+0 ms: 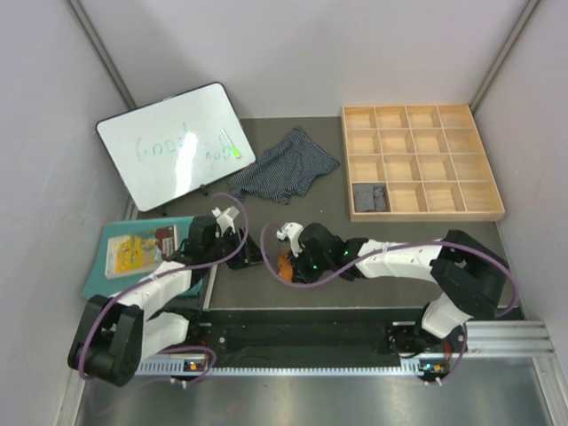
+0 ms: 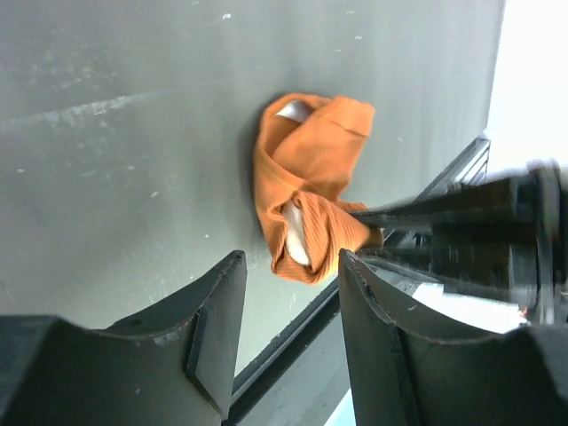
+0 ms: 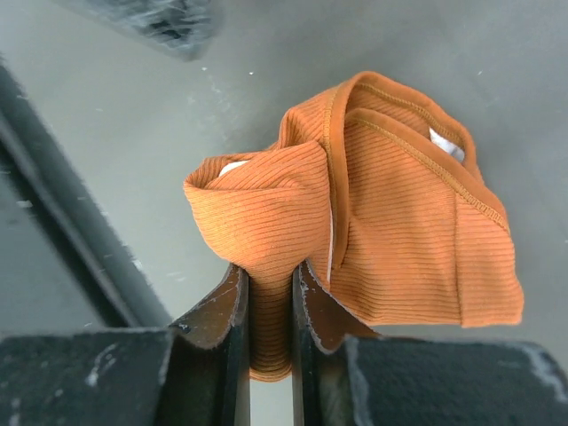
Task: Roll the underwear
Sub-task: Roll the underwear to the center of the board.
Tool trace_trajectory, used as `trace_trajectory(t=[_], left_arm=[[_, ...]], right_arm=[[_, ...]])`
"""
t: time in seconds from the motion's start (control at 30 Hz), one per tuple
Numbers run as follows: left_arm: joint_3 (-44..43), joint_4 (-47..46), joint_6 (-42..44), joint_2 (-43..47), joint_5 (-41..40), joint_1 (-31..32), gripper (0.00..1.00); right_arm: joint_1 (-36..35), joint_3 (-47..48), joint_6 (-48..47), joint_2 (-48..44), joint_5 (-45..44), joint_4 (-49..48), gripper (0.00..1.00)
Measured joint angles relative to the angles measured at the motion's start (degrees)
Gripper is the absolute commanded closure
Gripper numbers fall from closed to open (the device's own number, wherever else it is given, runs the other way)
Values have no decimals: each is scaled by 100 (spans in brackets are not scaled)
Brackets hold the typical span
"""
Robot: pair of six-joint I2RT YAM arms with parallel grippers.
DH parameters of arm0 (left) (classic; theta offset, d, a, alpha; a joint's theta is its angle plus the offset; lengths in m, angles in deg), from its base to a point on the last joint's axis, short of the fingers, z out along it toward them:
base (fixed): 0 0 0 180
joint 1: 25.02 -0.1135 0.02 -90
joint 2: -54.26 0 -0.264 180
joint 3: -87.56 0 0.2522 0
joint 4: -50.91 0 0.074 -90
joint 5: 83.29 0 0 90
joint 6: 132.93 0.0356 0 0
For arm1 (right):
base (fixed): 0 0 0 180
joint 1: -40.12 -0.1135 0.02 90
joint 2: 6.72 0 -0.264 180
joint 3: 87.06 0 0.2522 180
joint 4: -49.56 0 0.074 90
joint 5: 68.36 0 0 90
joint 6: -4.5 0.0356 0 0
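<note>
Three pairs of underwear show from above. At the left, the left gripper (image 2: 291, 262) stands released, its jaws apart with nothing between them. The rust-orange pair (image 2: 311, 169) lies crumpled on the dark table (image 2: 115, 177) just beyond its tips, at 12 o'clock in its own view. From above, that pair sits near the table's front edge, at 6 o'clock from the navy striped pair (image 1: 284, 167), which lies spread loose toward the back. The right gripper (image 3: 271, 275) is clenched on a bunched fold of the orange ribbed cloth, at the bundle's 7 o'clock in the wrist view. Further right, at 2 o'clock from the orange pair, the grey pair (image 1: 368, 197) sits bundled in a front-left compartment of the wooden divided tray (image 1: 426, 216).

The orange pair looks light, limp and grippy rather than slick. Held by a single fold it will likely sag and twist. The stitched hem or waistband, pinched at two spread points, seems the surer hold for rolling.
</note>
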Motion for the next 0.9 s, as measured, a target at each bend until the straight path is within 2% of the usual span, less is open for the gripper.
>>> trace_trajectory(t=[0.2,0.4,0.77,0.9], left_arm=[[459,-588,13,603,-26,341,46],[588,-1241,35,568,-127,791,46],[507,-2347,140,-881,-378,1322,48],[457,-2745,118,-1226,-452,1427,56]], right_arm=[[872,138,339,284,1679,11,100],[1565,317,595,726,3021,42,100],[2140,636,750,1394,4273,131,100],[2159,754,743,1541,4424,221,100]])
